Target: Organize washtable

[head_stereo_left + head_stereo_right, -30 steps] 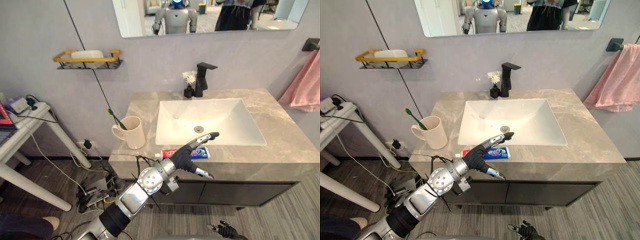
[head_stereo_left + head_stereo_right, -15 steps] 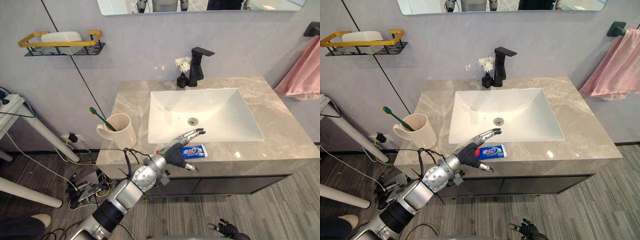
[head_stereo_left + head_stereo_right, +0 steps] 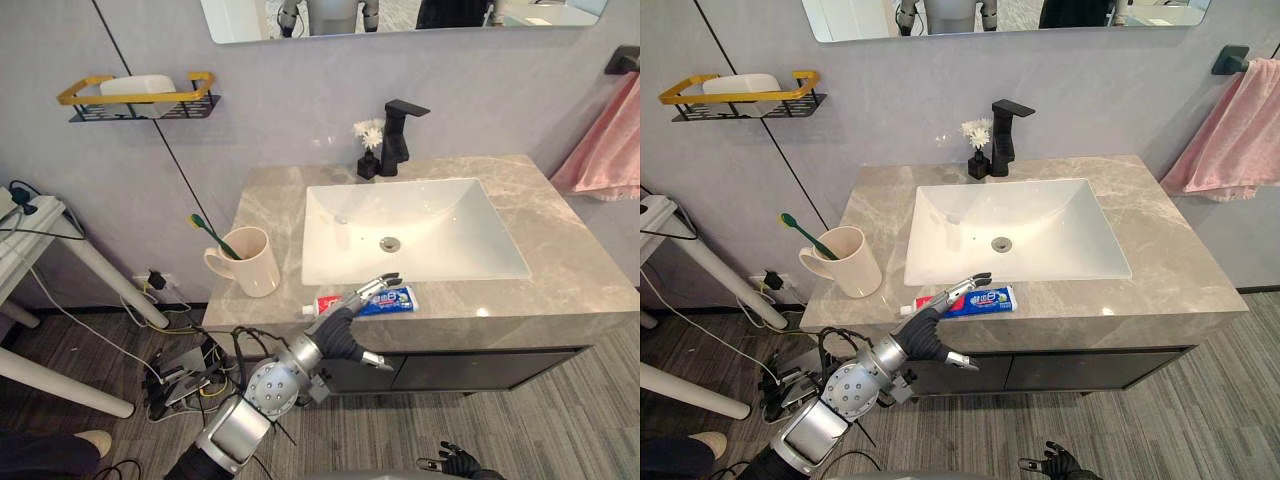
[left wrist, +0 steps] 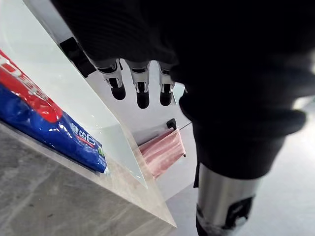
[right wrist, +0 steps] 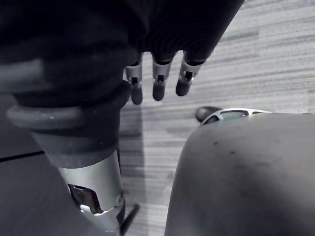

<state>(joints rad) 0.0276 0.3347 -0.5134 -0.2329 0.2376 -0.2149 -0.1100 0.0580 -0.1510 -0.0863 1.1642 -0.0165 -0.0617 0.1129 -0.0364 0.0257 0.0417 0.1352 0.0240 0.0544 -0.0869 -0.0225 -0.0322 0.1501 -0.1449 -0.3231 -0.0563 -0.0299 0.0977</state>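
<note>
Your L hand [image 3: 340,327] reaches in from the near-left over the front edge of the counter [image 3: 560,285], palm down. Its fingers [image 4: 142,94] are straight and spread toward the basin, the thumb stuck out to the near side. It's open w/ nothing in it; in the wrist view the tips sit above the tube, not on it.

The toothpaste tube [image 3: 393,298] lies flat on the counter strip btwn the sink [image 3: 500,262] and the front edge, lengthwise left-right, cap end to the left. It's red at the cap end and blue at the right, w/ white lettering.

The cream mug [image 3: 251,263] stands left of the sink, a green toothbrush [image 3: 207,231] leaning in it. A black faucet [image 3: 401,135] and a small flower vase [image 3: 371,152] sit at the far edge.

Your R hand [image 5: 157,81] hangs low by the floor, fingers relaxed and straight, empty.
</note>
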